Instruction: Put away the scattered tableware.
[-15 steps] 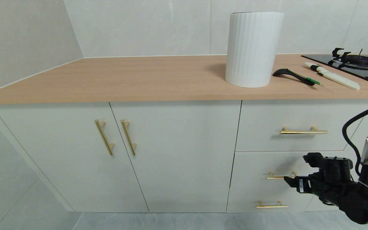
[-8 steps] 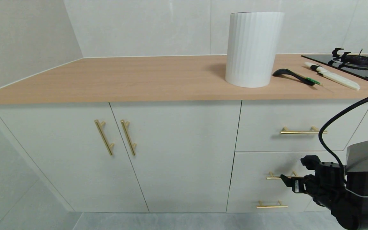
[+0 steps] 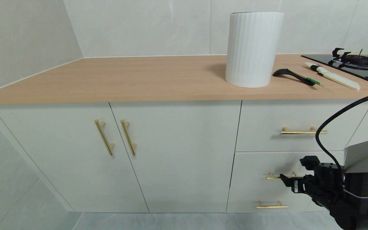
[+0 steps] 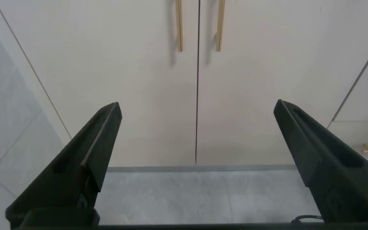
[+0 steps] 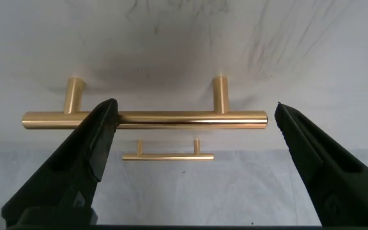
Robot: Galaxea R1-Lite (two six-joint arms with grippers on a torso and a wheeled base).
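On the wooden countertop (image 3: 139, 78) lie a black spoon (image 3: 292, 76), a thin green-handled utensil (image 3: 313, 81) and a white knife (image 3: 334, 77), all to the right of a tall white ribbed container (image 3: 252, 49). My right gripper (image 3: 294, 171) is low, in front of the middle drawer, and stands open. Its left finger is in front of the brass drawer handle (image 5: 145, 119), its right finger just past the handle's right end. My left gripper (image 4: 197, 124) is open and holds nothing, facing the double cabinet doors (image 4: 197, 76).
A black gas hob (image 3: 359, 62) sits at the counter's far right. Below are the top drawer handle (image 3: 302, 131), the middle one (image 3: 275, 176) and the bottom one (image 3: 272, 205). Two vertical door handles (image 3: 104, 137) are at the left.
My right arm has moved left and slightly down, bringing its open gripper closer to the middle drawer handle. The tableware has not moved.
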